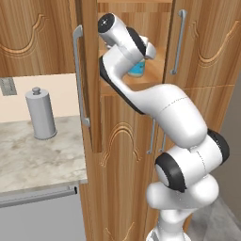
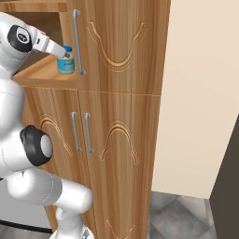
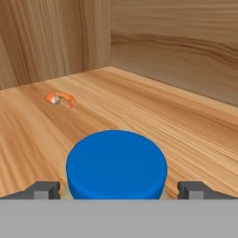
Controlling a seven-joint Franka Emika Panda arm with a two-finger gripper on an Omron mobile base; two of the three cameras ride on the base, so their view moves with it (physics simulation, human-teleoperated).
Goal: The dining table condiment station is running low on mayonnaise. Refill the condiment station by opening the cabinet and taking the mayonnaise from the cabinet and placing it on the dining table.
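Note:
The cabinet (image 1: pixel 202 42) has its upper left door (image 1: pixel 88 70) swung open, and my arm reaches onto the shelf (image 3: pixel 176 125) inside. The mayonnaise (image 3: pixel 116 162), a squat jar with a blue lid, stands on that shelf near its front edge. In the base views the mayonnaise (image 1: pixel 138 70) (image 2: pixel 66 64) peeks out just below my hand. My gripper (image 3: pixel 118 189) is open. One fingertip (image 3: pixel 44 189) stands on each side of the lid with a gap on both sides, not touching it. The dining table is out of view.
A small orange curled item (image 3: pixel 60 98) lies further back on the shelf. Left of the cabinet, a marbled counter (image 1: pixel 33 155) carries a grey canister (image 1: pixel 41 113). The shut right upper door (image 2: pixel 121 42) borders the opening. Below are shut lower doors (image 2: pixel 112 140).

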